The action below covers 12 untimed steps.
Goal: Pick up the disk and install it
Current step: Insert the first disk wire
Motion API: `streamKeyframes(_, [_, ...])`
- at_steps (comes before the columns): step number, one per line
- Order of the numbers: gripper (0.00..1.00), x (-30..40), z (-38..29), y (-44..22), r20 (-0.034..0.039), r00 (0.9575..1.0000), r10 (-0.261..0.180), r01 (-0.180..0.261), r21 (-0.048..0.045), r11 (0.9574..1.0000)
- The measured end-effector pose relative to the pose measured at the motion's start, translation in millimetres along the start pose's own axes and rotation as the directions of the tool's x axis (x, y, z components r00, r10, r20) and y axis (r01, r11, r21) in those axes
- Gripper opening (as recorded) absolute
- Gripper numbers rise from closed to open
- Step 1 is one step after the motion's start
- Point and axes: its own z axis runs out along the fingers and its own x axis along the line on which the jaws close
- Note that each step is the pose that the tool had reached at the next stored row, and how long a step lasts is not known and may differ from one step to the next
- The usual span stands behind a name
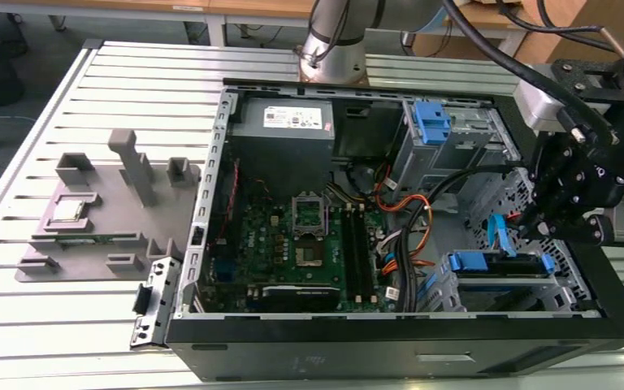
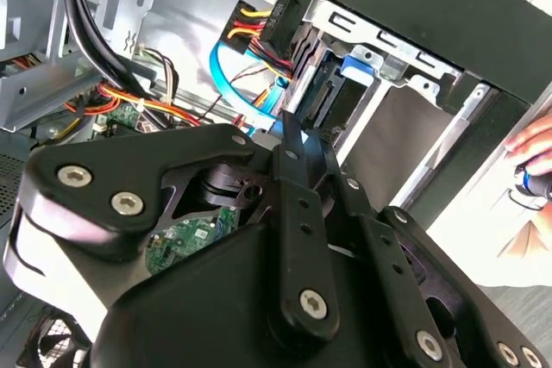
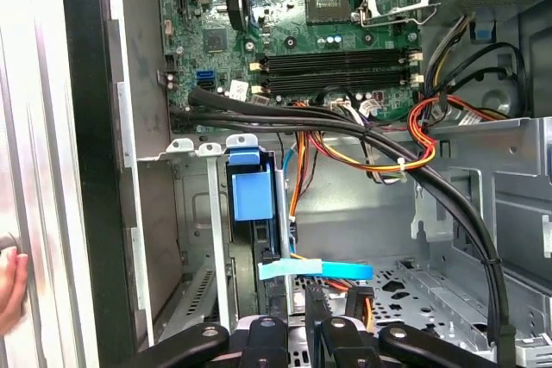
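The disk (image 1: 496, 263) sits in the lower drive bay at the case's front corner on the exterior view's right, with blue rails at both sides. In the first wrist view it stands edge-on in the bay with its blue handle (image 3: 256, 191) facing out. In the second wrist view that blue handle (image 2: 358, 66) lies just beyond my fingertips. My gripper (image 1: 545, 229) hangs inside the case right beside the disk. Its fingers (image 3: 295, 299) are slightly open with nothing between them, and its tips (image 2: 302, 140) point toward the bay.
A light blue flat cable (image 3: 315, 271) crosses right at my fingertips, and orange and black wire bundles (image 3: 388, 148) run nearby. A grey power-supply box (image 1: 285, 122) sits at the case's back, and a lone blue bracket (image 1: 431, 122) in the upper drive bay at its front. A person's hand (image 2: 530, 157) rests outside the case.
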Motion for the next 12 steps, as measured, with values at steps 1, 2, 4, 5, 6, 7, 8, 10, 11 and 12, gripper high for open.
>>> streamKeyframes(1, [0.23, 0.0, 0.2, -0.1, -0.0013, 1.0000, 0.000, 0.000, -0.0113, 0.9999])
streamKeyframes(2, [0.23, 0.0, 0.3, 0.0, -0.0022, 1.0000, 0.000, 0.000, -0.0193, 0.9998])
streamKeyframes(4, [0.23, 0.1, 0.2, 0.2, -0.0025, 1.0000, 0.001, -0.001, -0.0207, 0.9998])
streamKeyframes(5, [0.23, 0.1, 0.3, 0.2, -0.0026, 1.0000, 0.001, -0.001, -0.0214, 0.9998])
streamKeyframes(6, [0.23, 0.0, 0.2, -0.4, -0.0027, 1.0000, 0.001, -0.001, -0.0215, 0.9998])
streamKeyframes(7, [0.23, -0.2, 0.3, -1.9, -0.0028, 1.0000, 0.000, -0.001, -0.0216, 0.9998])
streamKeyframes(8, [0.23, -0.4, 0.4, -4.0, -0.0027, 1.0000, 0.001, -0.001, -0.0216, 0.9998])
streamKeyframes(10, [0.23, -0.8, 0.5, -6.7, -0.0027, 1.0000, 0.001, -0.001, -0.0216, 0.9998])
streamKeyframes(11, [0.23, -0.8, 0.5, -6.7, -0.0027, 1.0000, 0.001, -0.001, -0.0216, 0.9998])
streamKeyframes(12, [0.23, -0.8, 0.5, -6.7, -0.0027, 1.0000, 0.001, -0.001, -0.0216, 0.9998])
